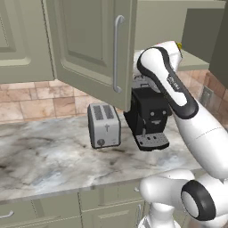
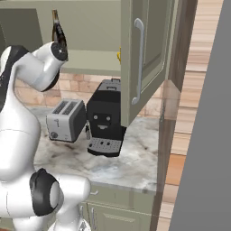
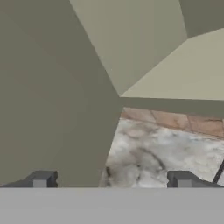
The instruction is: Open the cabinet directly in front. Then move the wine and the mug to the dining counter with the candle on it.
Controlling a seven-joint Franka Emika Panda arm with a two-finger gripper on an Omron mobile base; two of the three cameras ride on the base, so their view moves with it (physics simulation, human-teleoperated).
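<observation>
Cabinet [image 2: 144, 63]: right door open, left only partly; step 1 not done. Wine [image 2: 57, 31]: on cabinet shelf, left. Mug [image 2: 119, 55]: same shelf, right, mostly behind door. Gripper [image 3: 111, 179]: jaws wide, empty, near shelf. Remaining: finish opening left door, carry 2 items to dining counter.

Open right and partly open left cabinet doors [image 1: 95, 49] flank shelf access; coffee machine [image 2: 106, 119], toaster [image 2: 66, 120] below.
</observation>
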